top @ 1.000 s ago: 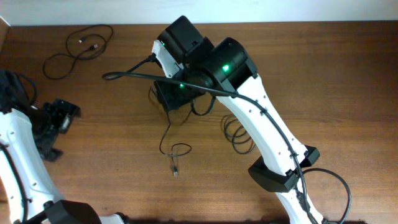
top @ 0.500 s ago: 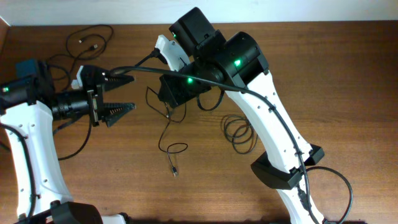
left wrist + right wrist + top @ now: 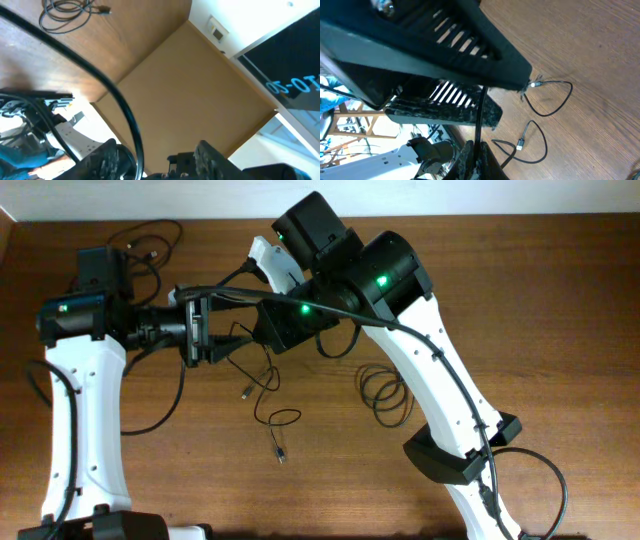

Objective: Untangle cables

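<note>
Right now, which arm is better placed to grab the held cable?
Left. The left fingers, open, sit either side of the cable that the right fingers pinch; closing should catch it.

Black was recorded for the cables (image 3: 268, 390); brown wood grain for the table (image 3: 560, 300); white with black joints for the arms (image 3: 430, 380).

Arms: two, left arm (image 3: 75, 410) and right arm (image 3: 440, 390).
Grippers: two, left gripper (image 3: 225, 328) and right gripper (image 3: 472, 155).
Cables: three lots in the overhead view, namely a loop (image 3: 160, 227) at the far edge, loose cords (image 3: 260, 412) mid-table and a coil (image 3: 378, 392) by the right arm. The number of separate cords cannot be told.
Plugs: more than two visible, among them upper plug (image 3: 245, 392) and lower plug (image 3: 281, 455).
Green lights (image 3: 381, 280): three, one on the left arm and two on the right arm.
Table (image 3: 570, 300): one.
</note>
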Action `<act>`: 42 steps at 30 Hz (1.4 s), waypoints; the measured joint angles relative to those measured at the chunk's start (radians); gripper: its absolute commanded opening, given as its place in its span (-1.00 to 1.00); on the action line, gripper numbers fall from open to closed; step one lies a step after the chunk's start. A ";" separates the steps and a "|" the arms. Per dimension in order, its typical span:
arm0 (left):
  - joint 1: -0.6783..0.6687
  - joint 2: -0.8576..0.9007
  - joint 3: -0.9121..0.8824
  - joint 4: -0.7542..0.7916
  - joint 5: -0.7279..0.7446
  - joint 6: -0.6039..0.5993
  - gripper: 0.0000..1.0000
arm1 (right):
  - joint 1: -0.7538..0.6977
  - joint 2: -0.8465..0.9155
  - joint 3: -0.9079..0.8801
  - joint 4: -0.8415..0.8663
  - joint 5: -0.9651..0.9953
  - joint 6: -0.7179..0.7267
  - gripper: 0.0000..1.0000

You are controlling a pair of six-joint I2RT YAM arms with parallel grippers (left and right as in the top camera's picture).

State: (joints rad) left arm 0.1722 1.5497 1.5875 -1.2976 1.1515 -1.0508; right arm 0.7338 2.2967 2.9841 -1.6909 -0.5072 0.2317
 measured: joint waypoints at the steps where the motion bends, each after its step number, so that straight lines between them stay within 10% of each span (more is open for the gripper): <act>1: 0.000 0.000 0.000 0.004 -0.010 -0.014 -0.07 | 0.000 0.000 0.000 0.000 0.000 0.000 -0.92; 16: -0.048 0.000 0.000 0.004 -0.028 -0.074 -0.56 | 0.000 0.000 0.000 0.019 0.000 -0.001 -0.92; 27: -0.056 0.000 0.000 0.004 -0.023 -0.076 -0.53 | 0.000 0.000 0.000 0.018 0.017 0.008 -0.92; 33: -0.056 0.000 0.000 0.003 -0.039 -0.076 -1.00 | 0.000 0.000 0.000 0.025 0.023 0.050 -0.89; 34: -0.056 0.000 0.000 0.002 -0.046 -0.076 -1.00 | -0.001 0.000 0.000 0.027 0.024 0.053 -0.54; 38: -0.056 0.000 0.000 0.002 -0.111 -0.034 -1.00 | -0.004 0.000 0.001 0.004 0.031 0.058 -0.35; 39: -0.056 0.000 0.000 0.002 -0.146 -0.010 -1.00 | -0.007 0.000 0.001 -0.001 0.028 0.057 -0.12; 40: -0.056 0.000 0.000 0.004 -0.230 0.042 -1.00 | -0.022 0.000 0.001 -0.002 0.014 0.059 0.72; 42: -0.056 0.000 0.000 0.025 -0.358 0.164 -1.00 | -0.097 -0.014 0.000 -0.001 -0.027 0.061 0.97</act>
State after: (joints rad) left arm 0.1162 1.5497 1.5875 -1.2728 0.7937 -0.8871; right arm 0.6365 2.2822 2.9845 -1.6920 -0.5343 0.2932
